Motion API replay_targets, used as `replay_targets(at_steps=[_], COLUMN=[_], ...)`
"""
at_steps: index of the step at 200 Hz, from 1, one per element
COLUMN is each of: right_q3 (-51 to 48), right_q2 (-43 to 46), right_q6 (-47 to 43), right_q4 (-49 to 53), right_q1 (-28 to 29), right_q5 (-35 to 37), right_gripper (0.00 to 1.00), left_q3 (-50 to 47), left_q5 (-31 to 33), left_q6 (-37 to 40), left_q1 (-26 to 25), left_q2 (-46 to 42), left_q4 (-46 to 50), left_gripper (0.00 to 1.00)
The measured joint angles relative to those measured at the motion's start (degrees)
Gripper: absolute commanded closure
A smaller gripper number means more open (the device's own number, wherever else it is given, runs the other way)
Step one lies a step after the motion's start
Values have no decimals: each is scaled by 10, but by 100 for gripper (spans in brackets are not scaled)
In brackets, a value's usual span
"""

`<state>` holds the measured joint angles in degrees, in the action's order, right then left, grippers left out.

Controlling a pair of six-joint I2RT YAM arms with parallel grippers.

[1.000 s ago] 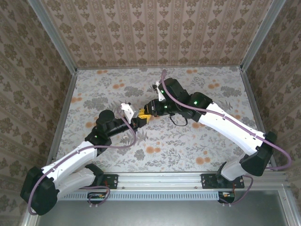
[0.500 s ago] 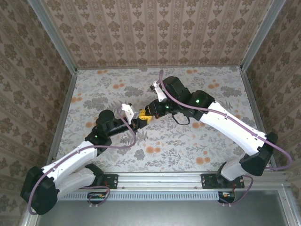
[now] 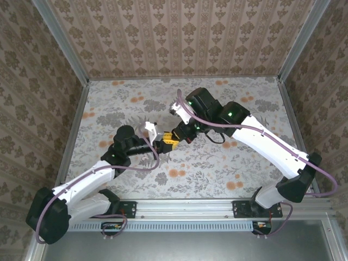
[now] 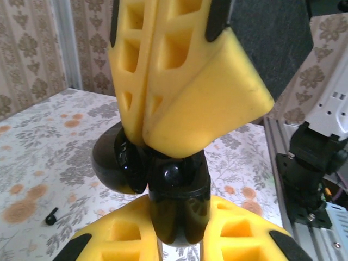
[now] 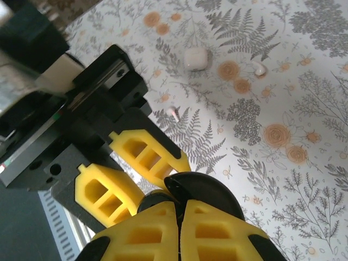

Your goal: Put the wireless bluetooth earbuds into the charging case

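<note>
Closing in since a second earlier, your right arm had swung its wrist nearer the left arm, and the right end effector (image 3: 172,137) had pressed its yellow fingers fully together. Both arms met over the middle of the flowered counter (image 3: 217,174). Your left end effector (image 3: 159,143) pinched the glossy black case (image 4: 179,209) between its two yellow fingers and held it upright, clear of the counter. The rounded lid (image 4: 111,163) hung open to one side. The right tips rested on top of the case. Just under them, a small round black nub that looked like an earbud (image 4: 171,174) sat at the case's mouth. A black bit (image 4: 51,216), too small to identify, lay on the counter well apart from the case. From the right wrist, you could see a few white pieces (image 5: 197,58) scattered farther off.
</note>
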<state>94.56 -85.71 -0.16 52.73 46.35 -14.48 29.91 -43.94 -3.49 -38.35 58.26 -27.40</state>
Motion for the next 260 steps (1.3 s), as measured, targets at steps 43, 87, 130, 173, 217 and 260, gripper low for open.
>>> replay_targets(at_steps=[43,87,130,173,217,260], right_q3=[15,13,-10,-25,-35,-47], right_q2=[-3,-7,-8,-16,-22,-13], right_q6=[-81,-138,-178,-196,-188,-128], right_q4=[27,30,8,-15,-60,-110], right_q1=[-3,-10,-28,-46,-40,-41], right_q5=[-30,-67,-117,-173,-230,-228], right_gripper=[91,89,87,80,61,47], left_q3=[13,14,14,14,14,15], left_q5=[-50,-73,-78,-80,-68,-64], left_q6=[-6,-9,-15,-20,-26,-23], left_q1=[3,5,6,9,9,5], left_q2=[17,20,20,20,23,26], left_q4=[-1,0,9,17,17,-5], left_gripper=[100,100,100,100,100,100])
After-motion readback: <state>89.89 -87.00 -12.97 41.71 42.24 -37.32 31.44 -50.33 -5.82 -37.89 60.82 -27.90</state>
